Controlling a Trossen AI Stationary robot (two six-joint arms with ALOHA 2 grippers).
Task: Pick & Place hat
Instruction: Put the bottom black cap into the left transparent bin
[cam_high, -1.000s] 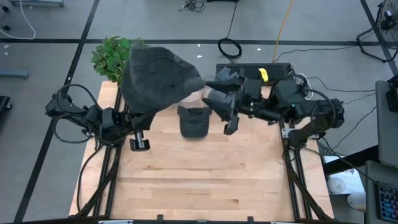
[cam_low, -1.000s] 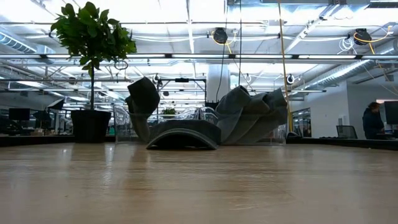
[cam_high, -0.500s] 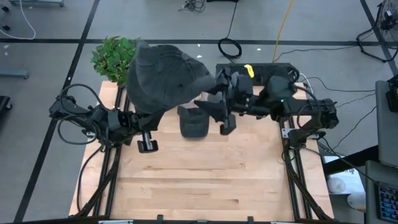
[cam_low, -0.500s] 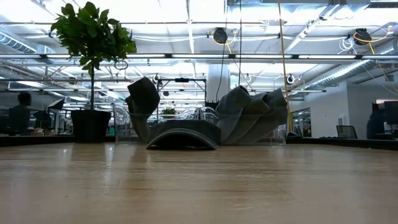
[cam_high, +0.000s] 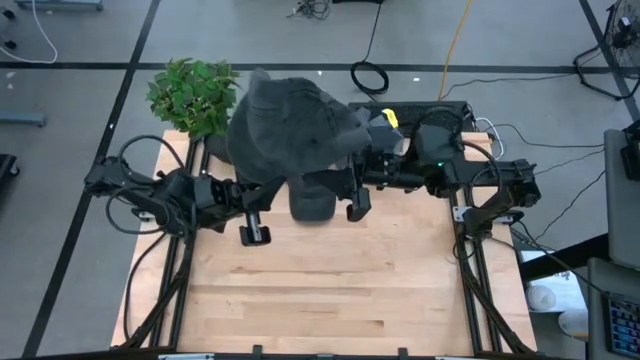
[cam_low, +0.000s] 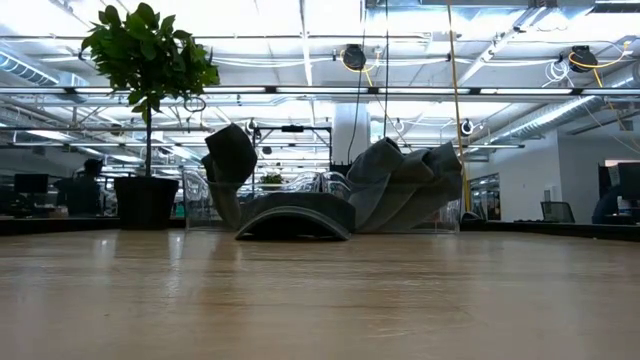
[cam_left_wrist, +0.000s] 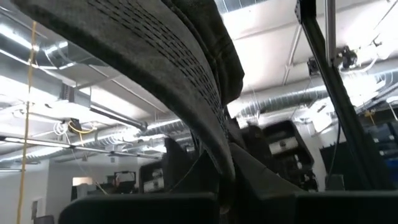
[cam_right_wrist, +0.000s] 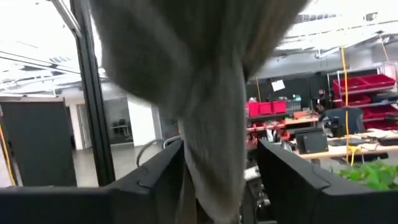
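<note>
A large grey hat (cam_high: 290, 135) is held up above the far half of the wooden counter (cam_high: 320, 290), filling much of the high view between the two arms. It is carried by the left gripper (cam_high: 262, 192), whose jaws are clenched on its fabric — in the left wrist view the perforated cloth (cam_left_wrist: 186, 81) runs straight down into them. The right gripper (cam_high: 352, 178) is set against the hat's other side; in the right wrist view a fold of grey cloth (cam_right_wrist: 211, 143) hangs between its fingers (cam_right_wrist: 292, 180), which stand apart and are not closed on it. A second, smaller dark cap (cam_high: 312, 203) lies on the counter beneath, partly hidden by the raised hat. A potted plant (cam_high: 190, 92) stands at the far left corner — just beside the hat. Further dark hats (cam_low: 400, 190) are piled at the far edge in the low view.
</note>
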